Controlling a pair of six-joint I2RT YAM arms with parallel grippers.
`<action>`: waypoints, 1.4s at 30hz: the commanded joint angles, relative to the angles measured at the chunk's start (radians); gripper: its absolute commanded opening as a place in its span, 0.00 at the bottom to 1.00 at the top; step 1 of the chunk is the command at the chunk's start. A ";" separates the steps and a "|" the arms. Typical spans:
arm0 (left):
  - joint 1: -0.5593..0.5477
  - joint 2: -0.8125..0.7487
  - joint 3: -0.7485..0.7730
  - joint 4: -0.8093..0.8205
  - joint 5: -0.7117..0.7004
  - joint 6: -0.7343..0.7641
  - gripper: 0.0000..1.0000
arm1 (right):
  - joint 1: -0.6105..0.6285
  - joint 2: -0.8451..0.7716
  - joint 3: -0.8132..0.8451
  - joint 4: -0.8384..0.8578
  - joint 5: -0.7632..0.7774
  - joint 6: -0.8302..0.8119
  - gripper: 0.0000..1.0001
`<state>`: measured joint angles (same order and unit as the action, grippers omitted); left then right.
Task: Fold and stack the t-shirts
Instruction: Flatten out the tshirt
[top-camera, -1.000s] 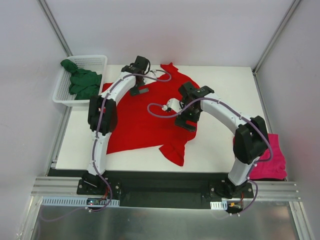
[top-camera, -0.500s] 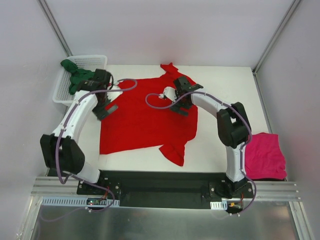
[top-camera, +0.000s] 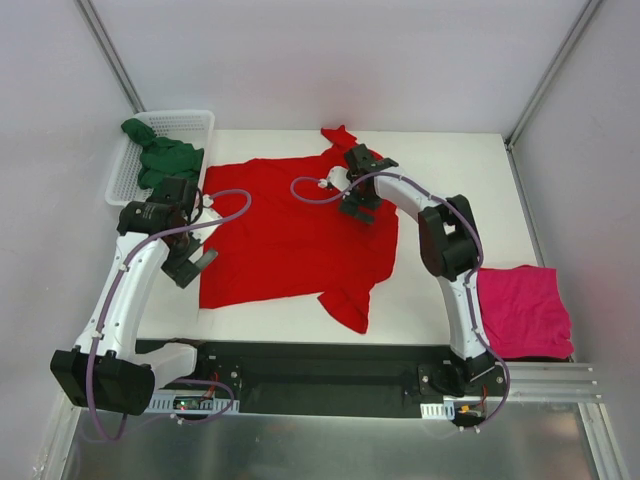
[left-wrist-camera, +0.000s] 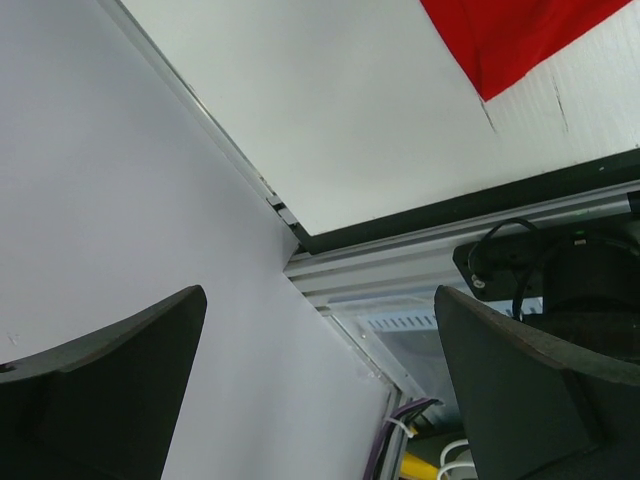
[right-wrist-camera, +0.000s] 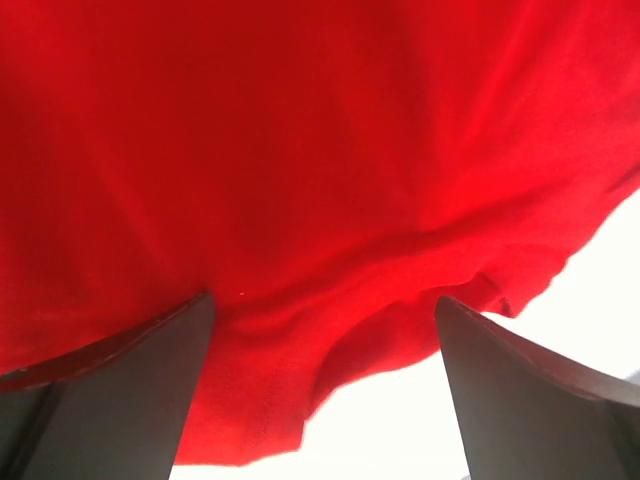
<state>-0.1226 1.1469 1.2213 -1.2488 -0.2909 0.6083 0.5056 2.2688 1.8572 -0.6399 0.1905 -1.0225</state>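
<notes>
A bright red t-shirt (top-camera: 290, 240) lies spread out on the white table, one sleeve toward the front and one toward the back. My left gripper (top-camera: 191, 266) hangs open just off the shirt's left edge, with nothing between its fingers; in the left wrist view only a corner of the red t-shirt (left-wrist-camera: 520, 40) shows, far from the left gripper (left-wrist-camera: 320, 390). My right gripper (top-camera: 359, 207) stands open over the shirt's far right part; red cloth (right-wrist-camera: 300, 150) fills the right wrist view above the right gripper (right-wrist-camera: 325, 390). A magenta t-shirt (top-camera: 525, 312) lies folded at the front right. A dark green t-shirt (top-camera: 165, 160) sits crumpled in the basket.
The white mesh basket (top-camera: 192, 122) stands at the back left corner. White walls close in the table on three sides; the left wall (left-wrist-camera: 120, 200) is close to my left gripper. A black strip and a metal rail (top-camera: 320, 378) run along the near edge.
My left arm has swung from the shirt's far left part back to the table's left edge. My right gripper has moved farther back over the shirt. The red shirt lies flatter.
</notes>
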 joint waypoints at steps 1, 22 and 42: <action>0.011 -0.032 -0.029 -0.055 0.006 -0.033 0.99 | -0.035 0.009 -0.029 -0.044 0.081 -0.013 0.96; 0.024 0.007 0.055 -0.063 0.070 -0.070 0.99 | -0.177 -0.101 -0.185 -0.049 0.170 -0.080 0.96; -0.184 0.795 0.791 -0.020 0.251 -0.143 0.99 | -0.156 -0.065 -0.116 -0.118 0.152 -0.056 0.96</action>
<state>-0.2916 1.7443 1.7424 -1.2812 -0.0933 0.5026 0.3511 2.1830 1.6875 -0.7250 0.3580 -1.0927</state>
